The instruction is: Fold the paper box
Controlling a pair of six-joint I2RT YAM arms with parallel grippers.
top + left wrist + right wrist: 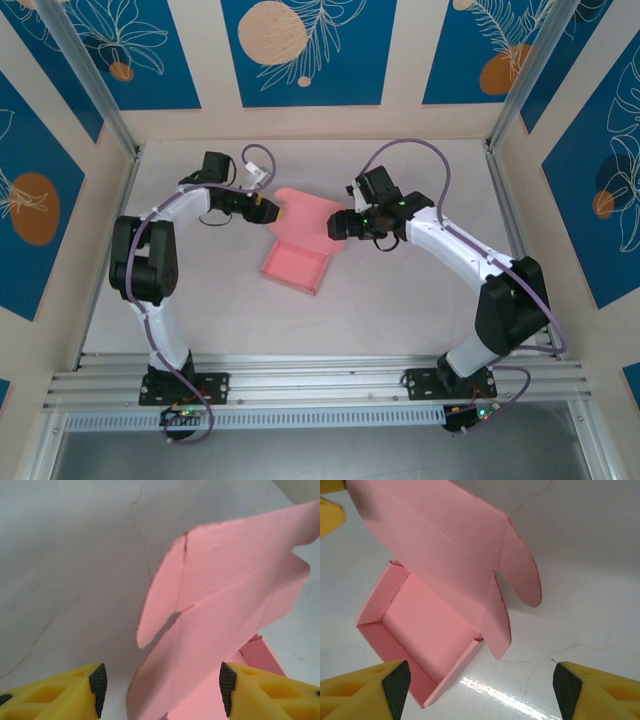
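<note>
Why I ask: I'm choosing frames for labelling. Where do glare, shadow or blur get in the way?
Right wrist: a bright glare streak on the table beside the paper box, otherwise sharp. Left wrist: the paper box's flap throws a small dark shadow at its notch; edges a bit soft. Top external: even light, no glare on the paper box.

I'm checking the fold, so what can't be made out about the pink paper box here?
Top view: whether the left gripper or right gripper touches the pink paper box: too small.
Left wrist view: tray mostly hidden behind the raised lid.
Right wrist view: lid's top cut off by the frame.
</note>
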